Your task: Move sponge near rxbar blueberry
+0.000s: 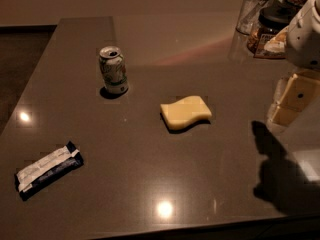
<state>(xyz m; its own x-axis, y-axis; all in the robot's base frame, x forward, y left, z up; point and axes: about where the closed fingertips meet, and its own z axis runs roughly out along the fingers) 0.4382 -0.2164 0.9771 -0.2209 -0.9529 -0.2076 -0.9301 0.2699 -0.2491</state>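
Hanging over the table's (pixel 150 184) right edge, the gripper (pixel 289 106) is hovering above the surface and casting a dark shadow toward the near right corner — whether its jaws are apart or together cannot be told. The sponge (pixel 186 112) is lying flat near the table's middle, well apart from the rxbar blueberry (pixel 48 169), which is resting by the near left edge. A green-and-white soda can (pixel 113 69) is standing upright toward the far left — a clear glass (pixel 254 10) and a dark-lidded jar (pixel 268 30) are sitting at the far right corner.

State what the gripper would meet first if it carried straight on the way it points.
Probably bare tabletop, well clear of the sponge; the gripper, at the right edge, points downward. Depth is unclear.
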